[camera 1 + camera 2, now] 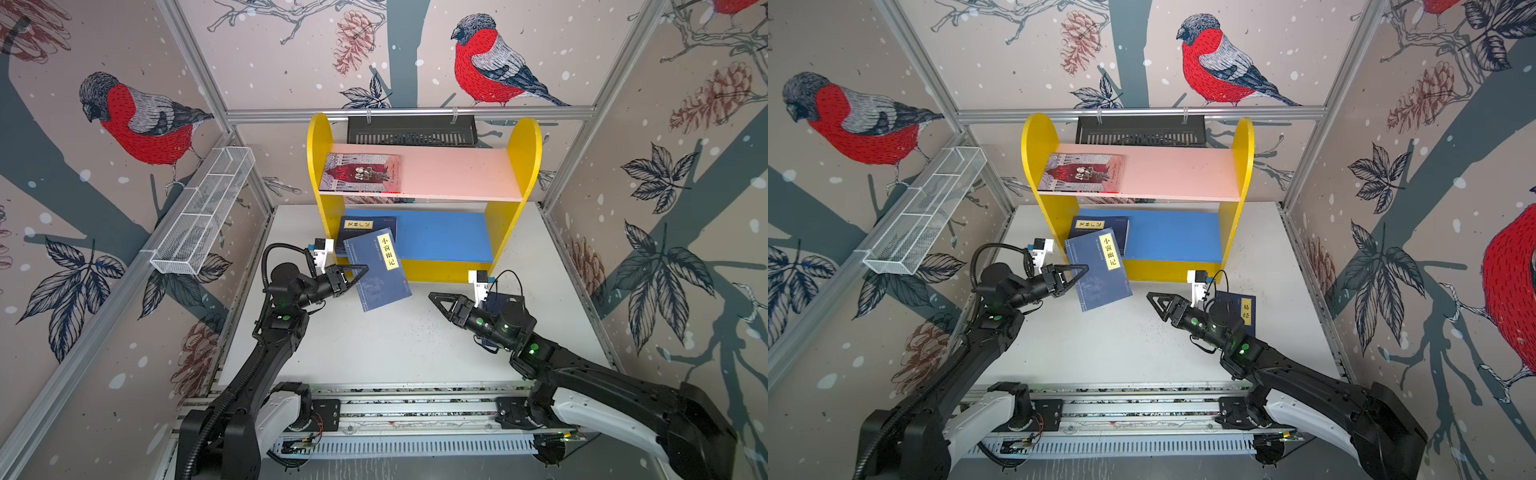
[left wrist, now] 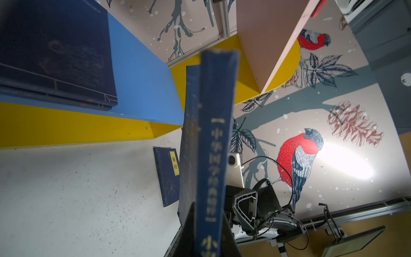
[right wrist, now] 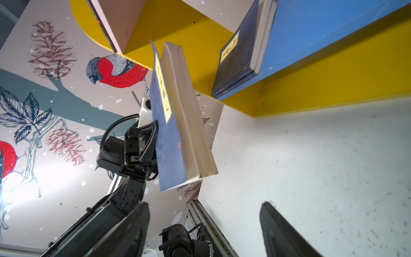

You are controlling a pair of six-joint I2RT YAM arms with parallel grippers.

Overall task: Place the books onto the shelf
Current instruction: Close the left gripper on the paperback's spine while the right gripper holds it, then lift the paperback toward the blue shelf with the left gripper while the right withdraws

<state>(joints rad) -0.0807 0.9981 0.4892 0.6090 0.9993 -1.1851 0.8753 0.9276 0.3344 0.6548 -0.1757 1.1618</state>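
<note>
— Top views?
— The left gripper clamps a navy paperback with yellow label, tilted at the near left corner of the yellow-sided two-tier wooden shelf. The right gripper hovers near, right.
— Left wrist?
— A second navy paperback lies flat on the white table.
— Right wrist?
— Its fingers stand wide apart, empty.

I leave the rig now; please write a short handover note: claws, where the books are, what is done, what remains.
Left claw: shut on the held book, navy, in the air before the shelf.
Right claw: open, empty, above the table.
Done: grey-and-red book on pink upper board; shelved navy book on blue lower board, left end.
Left: place the held book, then the table book by the right arm.
</note>
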